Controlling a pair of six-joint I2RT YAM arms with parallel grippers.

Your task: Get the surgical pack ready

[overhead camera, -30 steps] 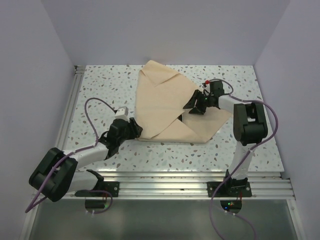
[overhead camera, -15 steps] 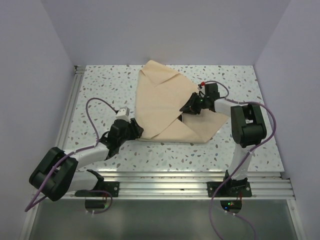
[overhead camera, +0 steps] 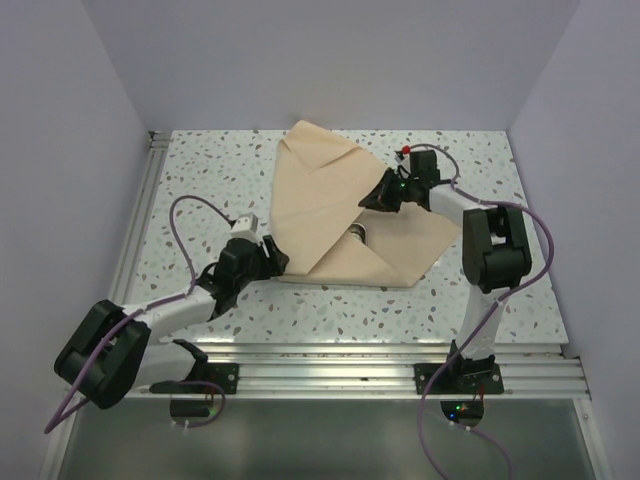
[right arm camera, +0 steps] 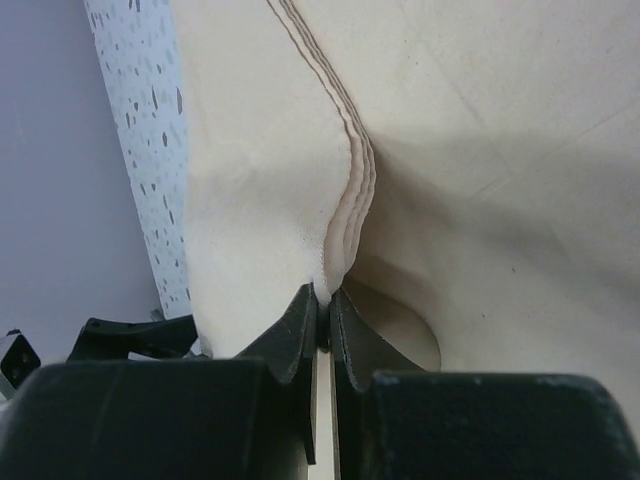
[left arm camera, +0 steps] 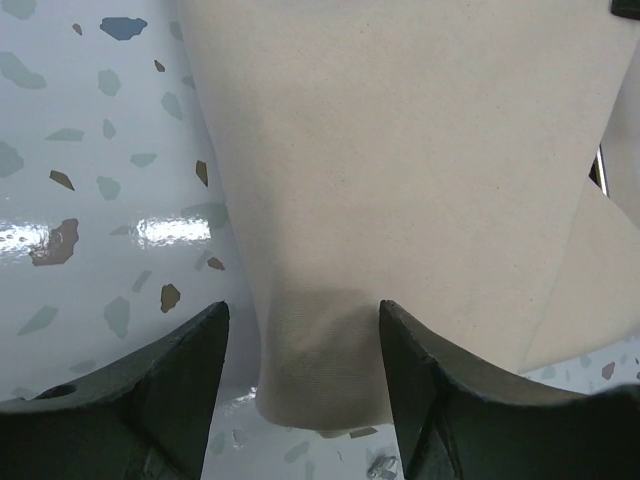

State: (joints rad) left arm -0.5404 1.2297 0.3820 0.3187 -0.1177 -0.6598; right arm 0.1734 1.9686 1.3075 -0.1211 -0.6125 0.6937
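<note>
1. A beige-tan soft wrap sheet (overhead camera: 335, 200) lies on the white, grey-flecked tabletop (overhead camera: 200, 170). It sits toward the far middle of the table, between the two arms.
2. The cloth is plain and matte, with no print. The close views show a fine weave.
3. It is folded into an uneven bundle. A pointed flap reaches toward the back wall, broad flaps cross over the middle, and the near edge runs nearly straight.
4. Where the flaps meet near the centre, a small dark gap shows something shiny (overhead camera: 355, 235). Too little of it shows to tell what it is.
5. The right gripper (overhead camera: 385, 195) is on the sheet's right-hand part. Its black fingers (right arm camera: 290, 340) are pressed together on a fold of the cloth.
6. In the right wrist view, several stacked edges run away from that pinch as thin darker lines. The pinched fold stands up as a ridge, casting a shadow on the layer beneath.
7. The left gripper (overhead camera: 268, 258) sits low at the sheet's near-left corner with its jaws apart, gripping nothing.
8. In the left wrist view, the rounded corner of the cloth lies between the two dark fingers (left arm camera: 185, 385). Speckled tabletop shows beside the left one.
</note>
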